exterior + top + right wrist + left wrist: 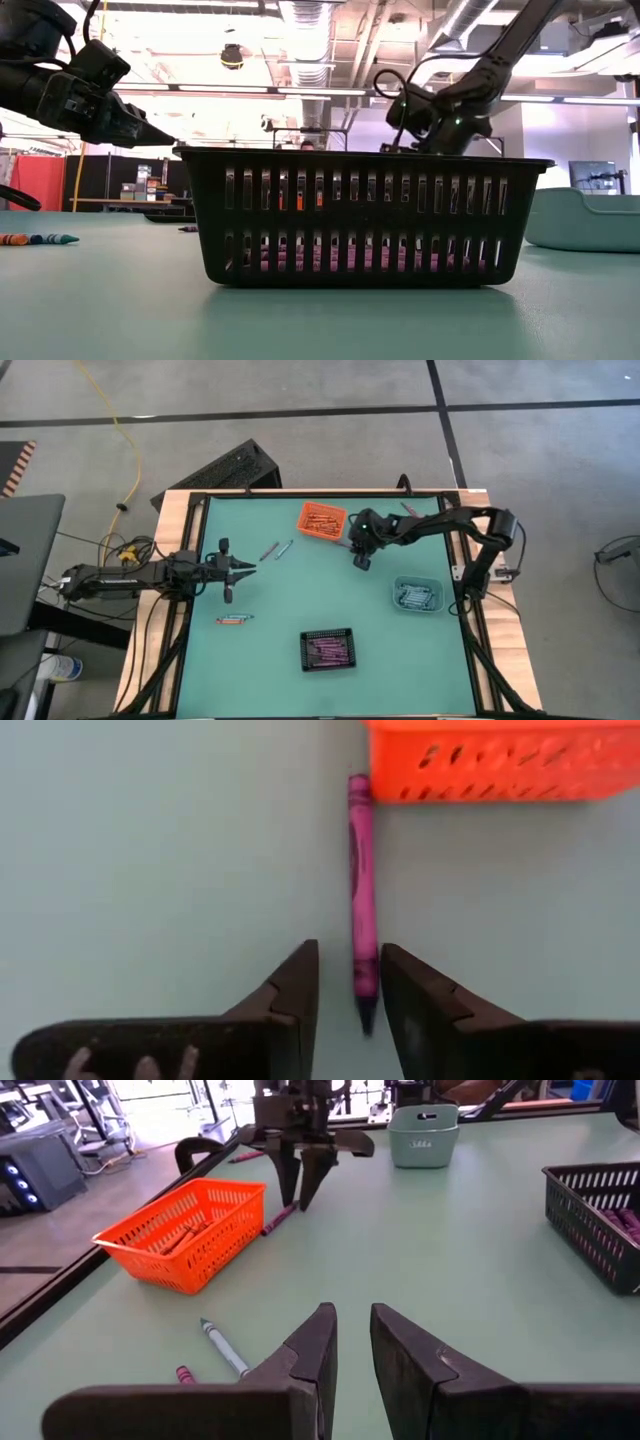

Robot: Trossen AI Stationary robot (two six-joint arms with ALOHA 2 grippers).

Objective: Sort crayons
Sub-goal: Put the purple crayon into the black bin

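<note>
Purple crayon [361,890] touching orange bin [500,765].

you have open green surface [300,590] mid-table; the orange slotted plastic bin [321,520] crowds the right hand [361,560] on one side.

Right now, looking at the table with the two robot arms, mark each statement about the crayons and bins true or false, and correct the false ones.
1. A purple crayon lies on the table beside the orange bin, between the open fingers of the right pincer. True.
2. The black bin holds orange crayons. False: it holds purple ones.
3. The left pincer holds a crayon. False: nothing shows between its fingers.
4. The teal bin sits nearer the right arm than the left. True.
</note>
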